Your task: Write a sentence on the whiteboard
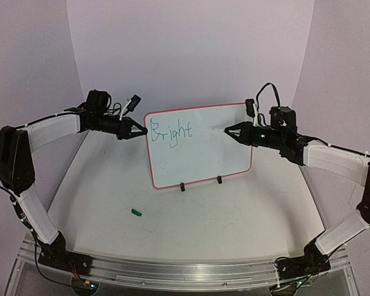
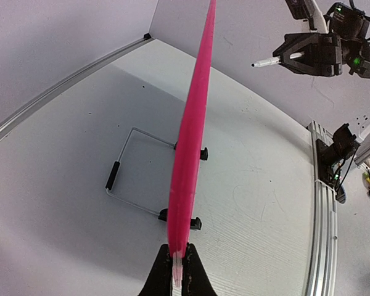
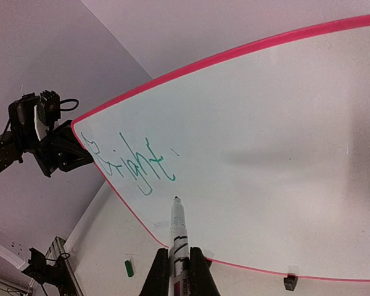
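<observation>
The whiteboard (image 1: 200, 148), white with a red-pink rim, stands upright on two black clip feet mid-table, with "Bright" written in green at its top left. My left gripper (image 1: 140, 131) is shut on the board's left edge; the left wrist view shows the rim edge-on (image 2: 188, 154) between the jaws. My right gripper (image 1: 229, 131) is shut on a white marker (image 3: 179, 237). The marker's tip points at the board (image 3: 265, 142) just right of the word; I cannot tell whether it touches.
A green marker cap (image 1: 136, 213) lies on the table at front left, also in the right wrist view (image 3: 129, 268). A wire stand (image 2: 132, 172) props the board from behind. A white backdrop encloses the rear and sides.
</observation>
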Motion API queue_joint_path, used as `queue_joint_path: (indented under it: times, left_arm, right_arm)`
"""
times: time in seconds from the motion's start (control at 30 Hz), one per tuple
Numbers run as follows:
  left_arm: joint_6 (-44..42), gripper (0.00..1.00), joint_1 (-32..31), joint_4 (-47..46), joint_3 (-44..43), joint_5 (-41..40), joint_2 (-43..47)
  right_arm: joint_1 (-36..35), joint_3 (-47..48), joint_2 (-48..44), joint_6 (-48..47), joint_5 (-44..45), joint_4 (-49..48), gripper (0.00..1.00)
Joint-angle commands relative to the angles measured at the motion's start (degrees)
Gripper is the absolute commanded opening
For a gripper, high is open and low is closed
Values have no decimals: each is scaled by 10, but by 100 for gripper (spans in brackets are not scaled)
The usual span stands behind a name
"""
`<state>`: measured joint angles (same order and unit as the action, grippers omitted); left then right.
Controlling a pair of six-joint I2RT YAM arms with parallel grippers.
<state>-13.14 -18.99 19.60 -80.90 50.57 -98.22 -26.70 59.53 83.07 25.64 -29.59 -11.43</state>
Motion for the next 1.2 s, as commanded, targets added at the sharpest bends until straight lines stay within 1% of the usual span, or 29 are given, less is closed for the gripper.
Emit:
queue_joint_path:
  times: [0.0, 0.7, 1.17]
  left_arm:
    - [-9, 0, -11, 39, -10, -14, 20]
    - [-16, 0, -13, 46, -10, -25, 18]
    - [-17, 0, -13, 47, -11, -25, 16]
  right_arm:
    - [9, 1, 19, -7, -30, -17, 0]
    - [9, 63, 77, -19, -66, -23, 0]
    - [9, 96, 113, -14, -59, -34, 0]
